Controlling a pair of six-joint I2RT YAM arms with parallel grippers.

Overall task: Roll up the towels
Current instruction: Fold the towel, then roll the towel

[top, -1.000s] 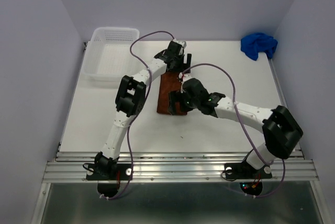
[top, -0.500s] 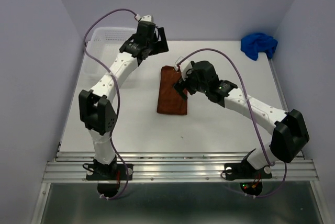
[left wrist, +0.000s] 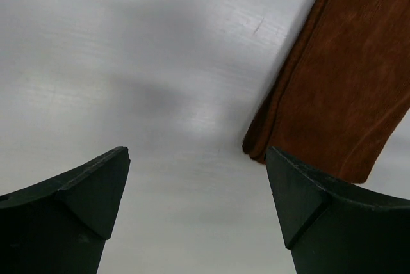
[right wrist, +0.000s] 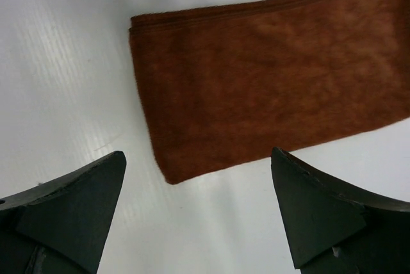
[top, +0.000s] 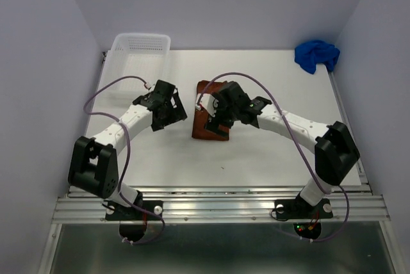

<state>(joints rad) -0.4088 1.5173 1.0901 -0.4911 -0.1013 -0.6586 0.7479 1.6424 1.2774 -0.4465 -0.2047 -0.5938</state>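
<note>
The rust-brown towel [top: 206, 130] lies flat as a long folded strip in the middle of the table. It also shows in the left wrist view [left wrist: 346, 75] and in the right wrist view [right wrist: 269, 75]. My left gripper [top: 177, 112] is open and empty, low over the table just left of the towel's long edge [left wrist: 198, 184]. My right gripper [top: 215, 119] is open and empty above the towel's near part, with one short end and corner between its fingers [right wrist: 198, 191]. The royal blue towel [top: 317, 55] lies crumpled at the back right corner.
A white perforated basket [top: 138, 63] stands at the back left. Purple cables loop above both arms. The table's near edge is a metal rail [top: 218, 200]. Walls close in on the left, the right and the back.
My left arm swung from the back by the basket down and nearer, to just left of the brown towel. My right gripper stayed about where it was, over the towel's near part. The towel stayed flat.
</note>
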